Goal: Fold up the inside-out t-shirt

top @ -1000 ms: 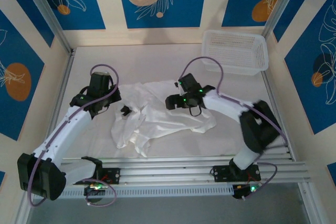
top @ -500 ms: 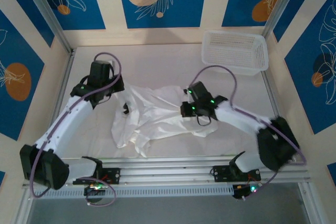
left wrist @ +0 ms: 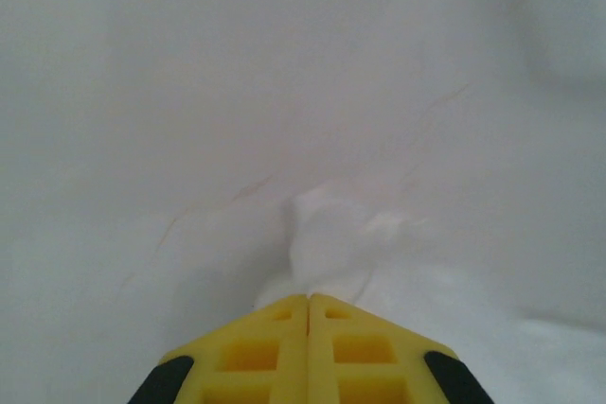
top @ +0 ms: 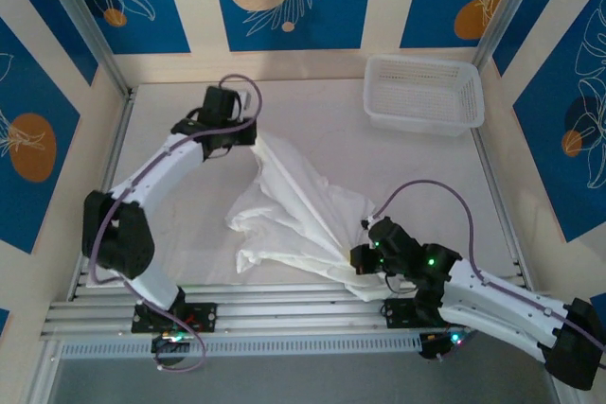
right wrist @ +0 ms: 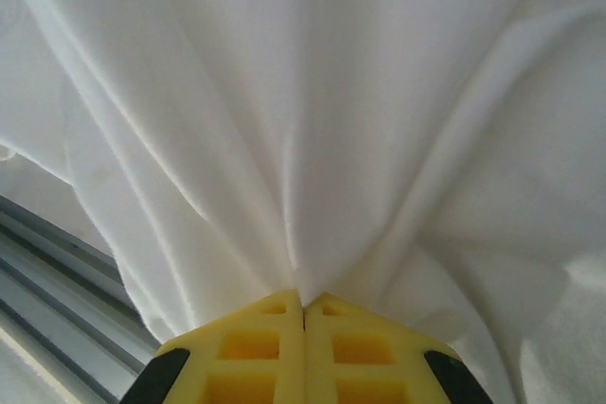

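Since a second ago the t-shirt (top: 295, 203), then a crumpled heap, is pulled into a taut diagonal band. The left gripper (top: 254, 135), pressed together on one end of the cloth, has moved up nearly level with the basket (top: 423, 94), well to its left. The right gripper (top: 360, 257) pinches the opposite end, drawn back far below the basket. The right arm (top: 502, 302) lies low and folded back.

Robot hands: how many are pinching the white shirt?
2. The left hand pinches the thin white cloth t-shirt at its far end; the right hand pinches its near edge, close to the metal rails.
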Controlling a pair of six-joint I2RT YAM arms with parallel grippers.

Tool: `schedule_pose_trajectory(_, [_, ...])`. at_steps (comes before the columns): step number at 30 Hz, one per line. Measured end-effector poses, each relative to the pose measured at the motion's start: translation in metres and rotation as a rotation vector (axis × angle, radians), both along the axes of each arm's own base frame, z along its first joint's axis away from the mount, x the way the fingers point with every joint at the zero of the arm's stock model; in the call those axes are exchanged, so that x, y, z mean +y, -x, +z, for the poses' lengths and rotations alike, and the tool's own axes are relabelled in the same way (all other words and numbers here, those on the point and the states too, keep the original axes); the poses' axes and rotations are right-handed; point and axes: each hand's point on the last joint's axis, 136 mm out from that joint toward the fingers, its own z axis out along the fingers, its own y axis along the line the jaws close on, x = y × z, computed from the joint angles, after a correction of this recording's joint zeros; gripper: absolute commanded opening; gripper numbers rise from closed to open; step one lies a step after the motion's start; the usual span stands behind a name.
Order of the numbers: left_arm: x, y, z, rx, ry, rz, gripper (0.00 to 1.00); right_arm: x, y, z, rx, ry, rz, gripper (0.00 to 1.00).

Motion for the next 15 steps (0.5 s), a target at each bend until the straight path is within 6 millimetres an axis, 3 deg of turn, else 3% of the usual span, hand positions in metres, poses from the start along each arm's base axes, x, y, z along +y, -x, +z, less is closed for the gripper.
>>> schedule_pose_trajectory(1, [0.009,0.012,-0.031,0.064,-0.044,0.013,0.00,0.001,-0.003,0.006,-0.006,-0.009,0.004,0.31])
schedule_pose_trajectory(4, [0.034,0.060,-0.102,0.251,-0.148,0.031,0.00,0.009,-0.025,0.035,-0.033,-0.033,0.014,0.44])
schedule_pose_trajectory(7, [0.050,0.093,-0.133,0.355,-0.205,0.038,0.00,0.023,-0.069,0.073,-0.067,-0.059,-0.001,0.49])
schedule_pose_trajectory(10, [0.054,0.097,-0.127,0.343,-0.210,0.045,0.00,0.038,-0.132,0.096,-0.075,-0.058,-0.034,0.55])
schedule_pose_trajectory(11, [0.054,0.095,-0.122,0.325,-0.208,0.050,0.04,0.043,-0.151,0.097,-0.071,-0.049,-0.044,0.57])
schedule_pose_trajectory(13, [0.057,0.091,-0.105,0.271,-0.207,0.066,0.35,0.057,-0.195,0.096,-0.065,-0.026,-0.062,0.61])
schedule_pose_trajectory(15, [0.061,0.088,-0.085,0.212,-0.200,0.095,0.55,0.071,-0.230,0.086,-0.053,-0.004,-0.069,0.64])
